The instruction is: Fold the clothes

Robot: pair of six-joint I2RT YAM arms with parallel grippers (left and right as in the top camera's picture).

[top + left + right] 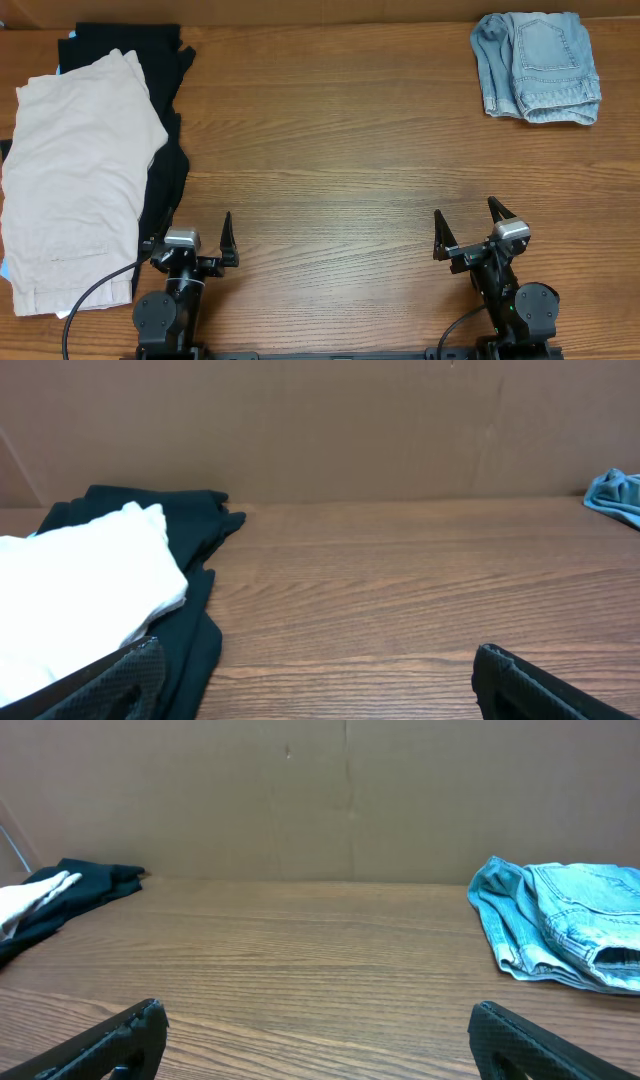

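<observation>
Brightly and evenly lit from overhead, soft and diffuse. Shadowed only faintly beside the folded pale beige fabric shorts (75, 170) and under the rumpled black garments (165, 70). Mildly glossy across the brown wood-grain tabletop (330, 130). Blown out to white on the shorts in the left wrist view. Crisp overhead, softer at the wrists, blurred at the left gripper's black fingertips (110, 680).

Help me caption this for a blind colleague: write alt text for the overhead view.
Pale beige khaki shorts lie on black garments at a brown wooden table's left edge; faded blue denim shorts sit far right. The left gripper and right gripper stand open, empty, at the front.
</observation>
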